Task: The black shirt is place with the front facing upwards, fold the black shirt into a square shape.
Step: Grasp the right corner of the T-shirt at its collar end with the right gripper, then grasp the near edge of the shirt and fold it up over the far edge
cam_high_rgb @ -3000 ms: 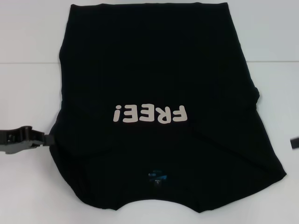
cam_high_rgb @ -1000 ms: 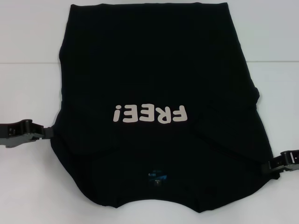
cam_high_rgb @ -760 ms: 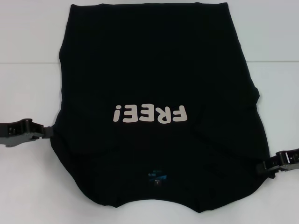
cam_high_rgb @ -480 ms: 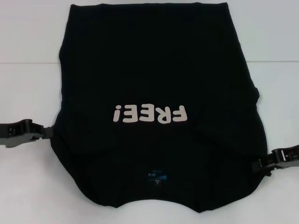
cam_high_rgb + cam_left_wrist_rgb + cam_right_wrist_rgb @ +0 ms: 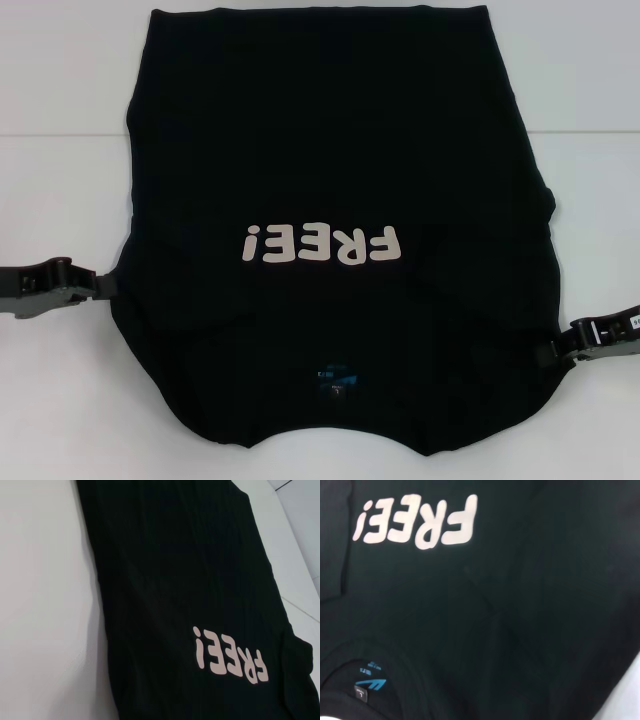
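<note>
Shirt point(image 5: 330, 160): your right gripper point(image 5: 556, 352) closing at sleeve edge; left gripper point(image 5: 108, 286) waiting at edge; can't tell either's grip.

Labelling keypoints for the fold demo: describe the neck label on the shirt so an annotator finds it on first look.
Start from the black shirt spread over the white table, the biggest thing in view. Go down from the white "FREE!" print toward the collar at the edge nearest the robot. The small neck label sits just inside that collar, the shirt's only blue mark.
</note>
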Robot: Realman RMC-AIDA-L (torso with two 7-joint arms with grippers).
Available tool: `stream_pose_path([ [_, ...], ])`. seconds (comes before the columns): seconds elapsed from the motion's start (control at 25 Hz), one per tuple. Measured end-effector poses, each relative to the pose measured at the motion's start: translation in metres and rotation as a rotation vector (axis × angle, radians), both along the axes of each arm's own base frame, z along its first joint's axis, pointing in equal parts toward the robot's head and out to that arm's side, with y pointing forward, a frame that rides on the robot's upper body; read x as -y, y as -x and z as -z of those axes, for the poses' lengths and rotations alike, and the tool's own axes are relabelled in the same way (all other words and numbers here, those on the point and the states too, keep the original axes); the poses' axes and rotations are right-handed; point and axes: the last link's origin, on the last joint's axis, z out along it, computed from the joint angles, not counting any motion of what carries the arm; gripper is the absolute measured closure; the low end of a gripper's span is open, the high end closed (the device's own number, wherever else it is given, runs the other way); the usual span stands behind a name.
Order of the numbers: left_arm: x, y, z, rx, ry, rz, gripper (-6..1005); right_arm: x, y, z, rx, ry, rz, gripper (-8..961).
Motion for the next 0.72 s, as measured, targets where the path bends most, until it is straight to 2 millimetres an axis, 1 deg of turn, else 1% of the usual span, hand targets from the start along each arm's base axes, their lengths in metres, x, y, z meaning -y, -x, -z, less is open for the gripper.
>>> stream_pose_path([
  [0.04,0.000,0.000,0.000,0.000,0.000,0.001,1000,0.000,-0.001,-0.001,-0.001,-0.001,0.002,594],
  [0.16,0.000,-0.001,0.001,0.002,0.003,0.005,1001,0.000,-0.001,-0.001,-0.002,0.000,0.003,822],
  [0.32,0.001,-0.002,0.002,0.006,0.011,0.014,1001,0.001,-0.001,0.000,-0.005,0.002,0.001,849],
  [0.48,0.006,-0.004,0.005,0.016,0.052,0.035,1001,0.004,-0.003,-0.003,-0.012,0.007,0.009,875],
  [0.6,0.014,-0.006,0.006,0.036,0.100,0.048,1001,0.010,-0.007,-0.013,-0.025,0.019,0.025,895],
  [0.72,0.024,-0.009,0.004,0.061,0.151,0.064,1001,0.017,-0.010,-0.025,-0.042,0.039,0.036,894],
])
